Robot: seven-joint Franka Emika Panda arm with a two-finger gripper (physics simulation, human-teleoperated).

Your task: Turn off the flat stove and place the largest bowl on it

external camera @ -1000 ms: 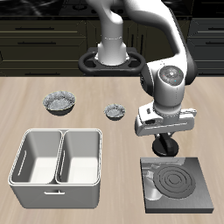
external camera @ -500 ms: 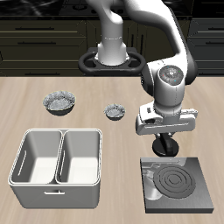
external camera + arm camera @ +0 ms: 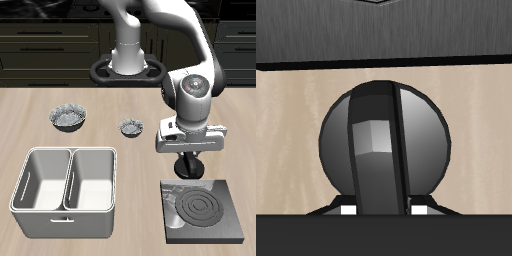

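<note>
Nearest the table's front edge, the flat stove point(image 3: 205, 208) lay flat with its coil rings dark, not red, and beside it sat a white two-compartment bin point(image 3: 65, 180). Just above the stove's back part the gripper point(image 3: 188, 172) pointed down at the knob point(image 3: 383, 140). In the wrist view the round dark knob's raised ridge ran between the two fingers point(image 3: 348, 211) (only their pale tips showed, close on each side of the ridge). Whether they pinched it or just flanked it, could not tell. Farther back, the largest bowl point(image 3: 68, 117) sat upright on the table, well apart from the stove, with a smaller bowl point(image 3: 131, 126) between it and the arm.
</note>
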